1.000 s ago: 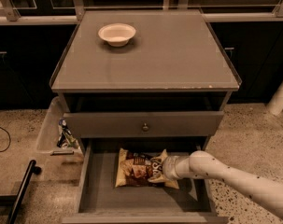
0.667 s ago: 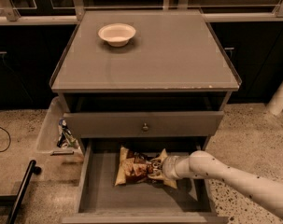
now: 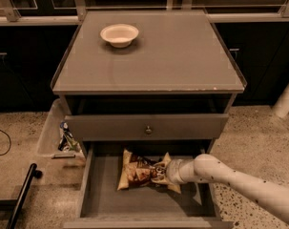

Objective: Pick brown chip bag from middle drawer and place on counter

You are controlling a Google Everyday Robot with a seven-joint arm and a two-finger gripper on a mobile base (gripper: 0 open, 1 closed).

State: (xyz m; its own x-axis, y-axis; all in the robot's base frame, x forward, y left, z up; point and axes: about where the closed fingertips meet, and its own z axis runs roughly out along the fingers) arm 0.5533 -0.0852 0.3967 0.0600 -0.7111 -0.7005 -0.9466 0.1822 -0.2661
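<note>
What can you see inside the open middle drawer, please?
The brown chip bag lies on the grey bottom of the middle drawer, toward the back. The gripper reaches in from the right and sits at the bag's right end, covering that part.

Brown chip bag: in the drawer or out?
In. The brown chip bag lies inside the middle drawer, the tool at the bag's right end.

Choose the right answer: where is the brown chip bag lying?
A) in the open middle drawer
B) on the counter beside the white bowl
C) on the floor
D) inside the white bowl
A: the brown chip bag lies on the bottom of the open middle drawer, with the gripper at its right end, while the white bowl sits up on the counter.
</note>
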